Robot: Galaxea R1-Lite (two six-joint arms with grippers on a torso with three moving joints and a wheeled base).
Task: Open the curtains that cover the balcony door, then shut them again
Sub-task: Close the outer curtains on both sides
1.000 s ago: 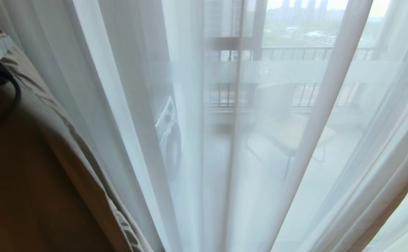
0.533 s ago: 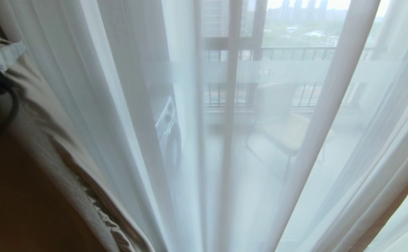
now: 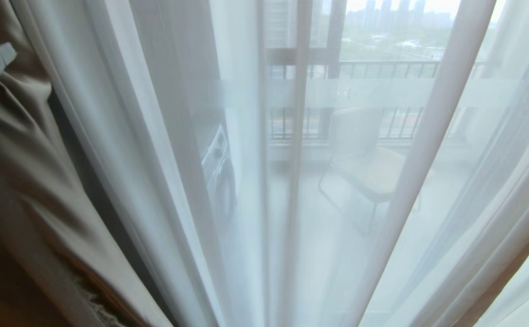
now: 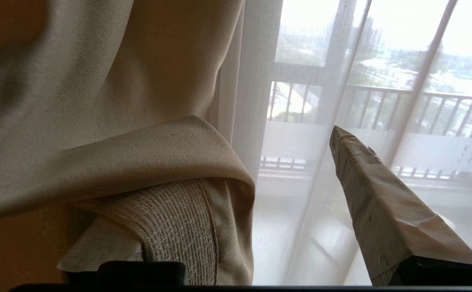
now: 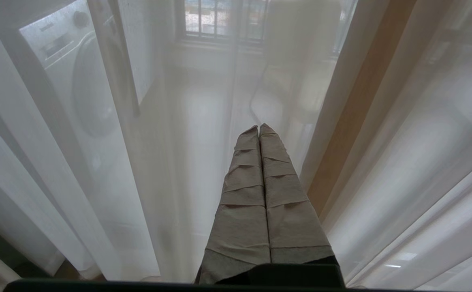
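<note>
The thick beige curtains panel hangs bunched at the left, and the sheer white layer covers everything else. Through the sheer shows the balcony door, its frosted band running across the glass. Only a wrapped finger of my left gripper shows in the head view, at the upper left edge. My left gripper is open: the beige curtain's woven hem lies draped over one finger and hides it, while the other finger stands free with only the sheer beyond the gap. My right gripper is shut on nothing, pointing at the sheer layer.
Behind the sheer, on the balcony, stand a washing machine to the left and a chair in the middle, with a barred railing and city beyond. A beige fold hangs to the right of the right gripper.
The left gripper has opened. The dark arm part and cable at the head view's left edge have gone out of sight, and the beige panel has swung back, hanging steeper and looser.
</note>
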